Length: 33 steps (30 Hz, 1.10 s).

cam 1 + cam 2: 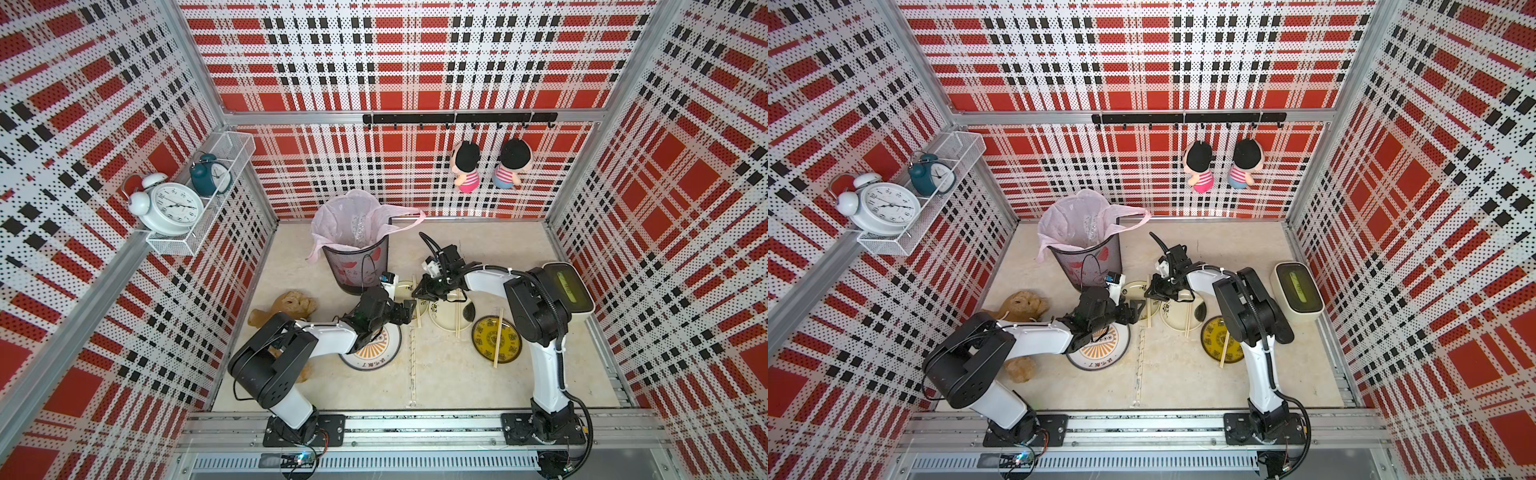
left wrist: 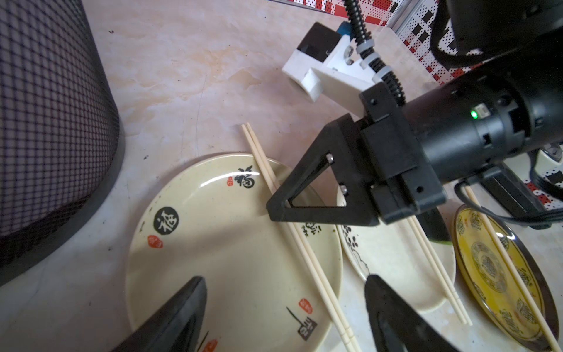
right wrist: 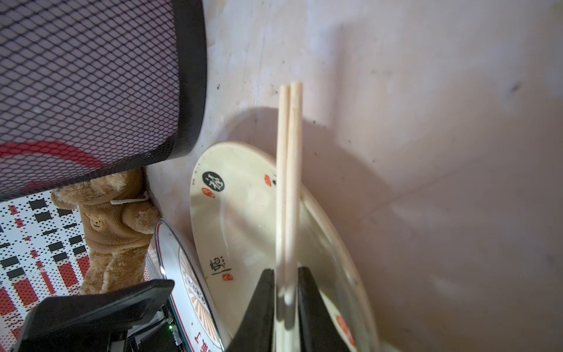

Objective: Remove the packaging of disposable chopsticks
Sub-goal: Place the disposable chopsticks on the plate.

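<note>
Just below mid-frame in both top views, the left gripper (image 2: 285, 278) gapes wide over the cream plate (image 2: 213, 243). Beyond it, the right gripper (image 3: 286, 271) stands narrow around the disposable chopsticks (image 3: 289, 183) lying bare across that plate; pinching or not, unclear. Best lift straight, lest they roll. Farther, the packaging (image 1: 359, 230) glints inside the bin (image 1: 353, 270).

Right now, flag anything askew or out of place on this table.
The pink liner droops unevenly over the mesh bin's rim, one handle trailing sideways. A plush bear lies on the table, partly under the left arm.
</note>
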### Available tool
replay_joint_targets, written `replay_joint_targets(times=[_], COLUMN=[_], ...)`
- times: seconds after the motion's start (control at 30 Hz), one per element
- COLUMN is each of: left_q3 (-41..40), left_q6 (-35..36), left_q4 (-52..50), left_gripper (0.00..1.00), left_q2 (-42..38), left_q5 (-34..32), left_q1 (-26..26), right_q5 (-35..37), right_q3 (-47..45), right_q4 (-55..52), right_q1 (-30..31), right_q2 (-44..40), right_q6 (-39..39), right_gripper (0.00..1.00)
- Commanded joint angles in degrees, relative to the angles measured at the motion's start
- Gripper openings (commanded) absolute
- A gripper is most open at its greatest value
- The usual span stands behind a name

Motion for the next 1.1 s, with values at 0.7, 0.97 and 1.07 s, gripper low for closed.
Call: replay_joint_targets(times=[0.7, 0.97, 1.07], left_q3=[-0.5, -0.9, -1.2], left_q6=[0.4, 0.3, 0.0], left_q4=[0.5, 0.3, -0.2], left_gripper=[0.86, 0.86, 0.9], left_q2=[-2.3, -3.5, -4.4], left_q5=[0.8, 0.6, -0.3], left_q1=[0.4, 0.3, 0.0], right_q5=[1.2, 1.9, 2.9], right_q3=[0.5, 0.3, -0.2], right_q4=[-1.6, -3.0, -2.9], right_q1=[-0.5, -0.6, -0.6], right_q2=[-2.9, -4.8, -6.2], right_q6=[-2.1, -3.0, -3.3], right_gripper=[0.37, 0.45, 0.48])
